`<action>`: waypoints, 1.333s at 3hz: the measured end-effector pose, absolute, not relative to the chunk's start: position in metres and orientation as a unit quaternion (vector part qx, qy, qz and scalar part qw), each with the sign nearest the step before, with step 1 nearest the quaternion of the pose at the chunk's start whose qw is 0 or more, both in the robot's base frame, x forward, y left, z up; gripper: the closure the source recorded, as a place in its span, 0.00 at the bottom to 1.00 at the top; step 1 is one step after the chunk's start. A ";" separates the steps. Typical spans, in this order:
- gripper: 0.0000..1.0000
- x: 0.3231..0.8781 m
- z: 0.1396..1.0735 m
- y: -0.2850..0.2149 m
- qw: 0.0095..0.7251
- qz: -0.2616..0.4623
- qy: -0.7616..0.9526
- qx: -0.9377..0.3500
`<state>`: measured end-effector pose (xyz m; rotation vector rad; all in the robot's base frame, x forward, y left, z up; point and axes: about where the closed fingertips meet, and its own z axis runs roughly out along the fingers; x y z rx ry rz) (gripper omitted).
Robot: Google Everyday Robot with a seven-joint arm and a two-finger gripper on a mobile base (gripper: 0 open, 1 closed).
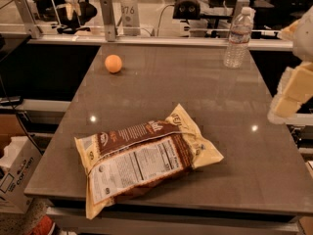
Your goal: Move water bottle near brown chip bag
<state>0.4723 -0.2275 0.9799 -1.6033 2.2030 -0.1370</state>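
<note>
The water bottle [238, 38] stands upright at the far right corner of the grey table [161, 92], clear and ribbed with a white cap. The brown chip bag [144, 154] lies flat near the table's front edge, label panel up, far from the bottle. My gripper [288, 94] shows as a blurred cream shape at the right edge of the view, beside the table's right side, well in front of the bottle and holding nothing that I can see.
An orange ball [113, 63] sits at the far left of the table. A metal rail with posts [107, 18] runs along the back edge. A cardboard box [14, 175] stands on the floor at the left.
</note>
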 end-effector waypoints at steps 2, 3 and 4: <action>0.00 0.547 0.968 -0.254 0.260 -0.043 0.804 -0.532; 0.00 0.587 0.962 -0.275 0.285 -0.040 0.813 -0.507; 0.00 0.619 0.957 -0.297 0.303 -0.033 0.822 -0.480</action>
